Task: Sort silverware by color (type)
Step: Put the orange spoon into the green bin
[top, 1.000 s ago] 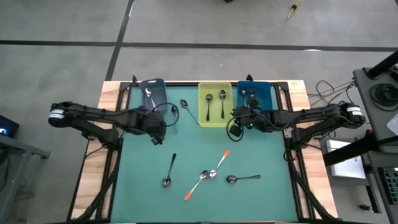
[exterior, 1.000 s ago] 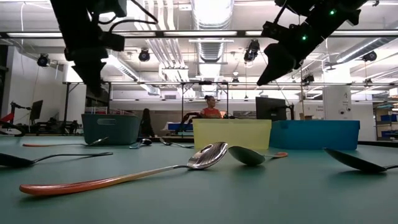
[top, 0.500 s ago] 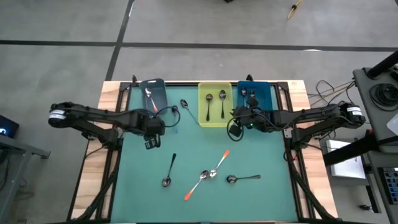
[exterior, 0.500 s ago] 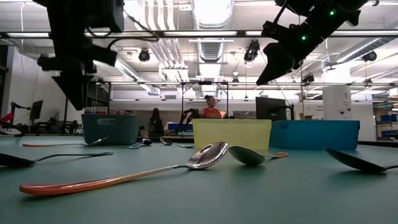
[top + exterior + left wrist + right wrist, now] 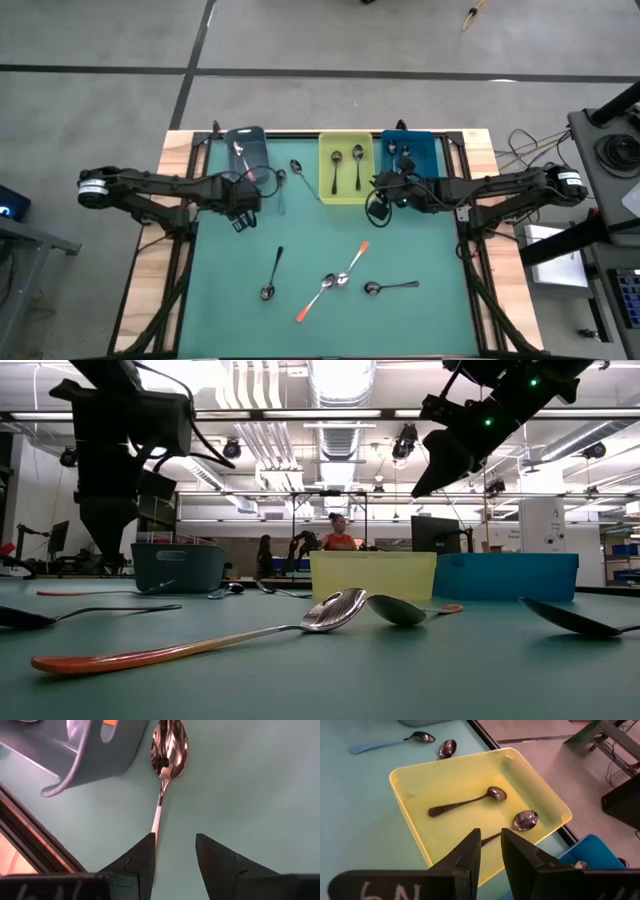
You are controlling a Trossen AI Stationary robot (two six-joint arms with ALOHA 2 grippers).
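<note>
1. Pale-handled spoon [image 5: 161, 795] flat on the green mat [image 5: 420, 330], bowl just beside the corner of the grey bin [image 5: 245, 150], handle running back toward the left gripper [image 5: 175, 855] and disappearing behind one finger.
2. Left gripper above that spoon's handle end, fingers [image 5: 140, 862] spread apart with bare mat between them, nothing held; seen from above [image 5: 240, 205] just in front of the grey bin.
3. Another spoon [image 5: 298, 170] between the grey bin and the yellow tray [image 5: 325, 190], on the mat.
4. Two dark-handled spoons [image 5: 467, 802] side by side in the yellow tray, apart from each other.
5. Spoons also in the grey bin and in the blue bin [image 5: 428, 150]; colours hard to tell there.
6. Two orange-handled spoons [image 5: 318, 293] near the front middle of the mat, bowls touching or nearly so; a dark-handled one [image 5: 272, 275] to their left, another [image 5: 392, 287] to their right, each well apart from both grippers.
7. Right gripper [image 5: 490, 847] raised over the near edge of the yellow tray, fingers a narrow gap apart, empty; from above [image 5: 385, 195] at the tray's front right corner.
8. People [image 5: 335, 532] far off in the room behind.
</note>
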